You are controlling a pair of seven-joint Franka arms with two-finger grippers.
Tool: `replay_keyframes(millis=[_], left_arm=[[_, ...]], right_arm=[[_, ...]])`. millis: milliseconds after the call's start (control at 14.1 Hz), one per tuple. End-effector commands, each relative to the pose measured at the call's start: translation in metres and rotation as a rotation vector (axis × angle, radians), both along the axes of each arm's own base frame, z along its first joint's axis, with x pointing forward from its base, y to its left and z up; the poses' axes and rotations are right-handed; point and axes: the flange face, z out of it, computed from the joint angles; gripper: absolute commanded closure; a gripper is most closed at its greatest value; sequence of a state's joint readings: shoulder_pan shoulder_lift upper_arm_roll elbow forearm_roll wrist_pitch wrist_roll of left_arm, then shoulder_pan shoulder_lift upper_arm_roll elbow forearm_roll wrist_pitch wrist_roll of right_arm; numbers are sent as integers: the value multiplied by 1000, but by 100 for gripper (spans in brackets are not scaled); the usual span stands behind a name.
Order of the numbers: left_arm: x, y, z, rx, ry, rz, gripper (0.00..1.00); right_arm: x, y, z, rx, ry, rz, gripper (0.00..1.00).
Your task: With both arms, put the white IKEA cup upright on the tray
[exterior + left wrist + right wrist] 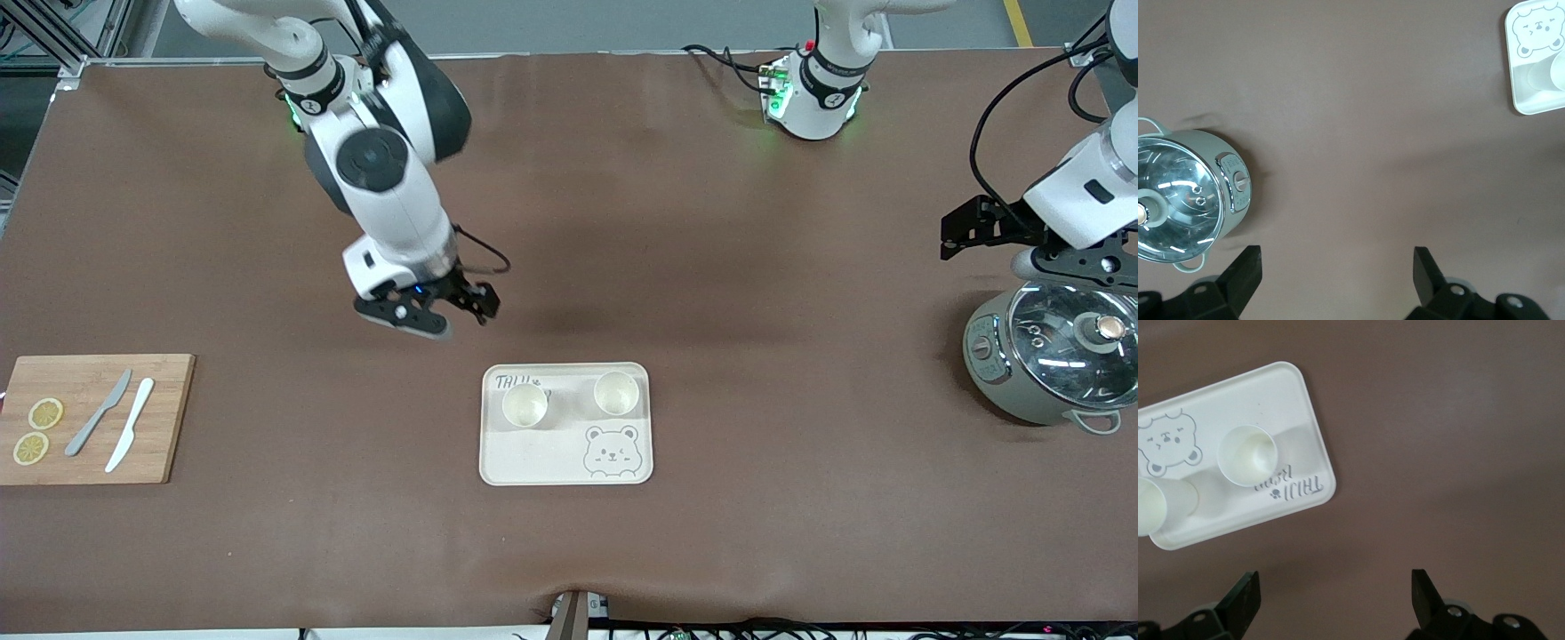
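Standing upright on the cream bear-print tray (533, 458), two white cups (524, 405) (616, 393) sit well away from the right gripper (444, 311), fingers apart. The left gripper (1036, 244), also apart, hangs beside the pot (1053, 360).

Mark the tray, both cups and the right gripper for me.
tray (542, 458), front view, bare floor.
cup nearer right arm's end (524, 405), front view, inside.
other cup (616, 393), front view, inside.
right gripper (1335, 600), right wrist view, between fingertips.

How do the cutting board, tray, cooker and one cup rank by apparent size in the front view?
1. Cutting board
2. Tray and cooker: too alike to rank
3. Cup, smallest
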State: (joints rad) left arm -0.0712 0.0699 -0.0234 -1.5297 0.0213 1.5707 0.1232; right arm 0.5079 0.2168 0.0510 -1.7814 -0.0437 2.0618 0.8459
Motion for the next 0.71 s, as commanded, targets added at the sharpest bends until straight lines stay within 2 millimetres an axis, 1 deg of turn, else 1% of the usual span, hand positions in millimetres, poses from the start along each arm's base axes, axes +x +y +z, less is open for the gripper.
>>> replay_keyframes(millis=[0, 142, 284, 426, 640], left_arm=[[-2, -2, 3, 10, 2, 8, 0], [-2, -4, 5, 7, -4, -1, 0], [-2, -5, 6, 8, -9, -3, 0], [-2, -3, 6, 7, -8, 0, 0], [-1, -4, 4, 7, -4, 8, 0]], right_arm=[[-20, -67, 48, -36, 4, 70, 0], [-25, -111, 85, -50, 16, 116, 0], [-28, -169, 118, -57, 23, 179, 0], [-30, -231, 140, -55, 32, 226, 0], [-30, -315, 153, -45, 34, 282, 0]])
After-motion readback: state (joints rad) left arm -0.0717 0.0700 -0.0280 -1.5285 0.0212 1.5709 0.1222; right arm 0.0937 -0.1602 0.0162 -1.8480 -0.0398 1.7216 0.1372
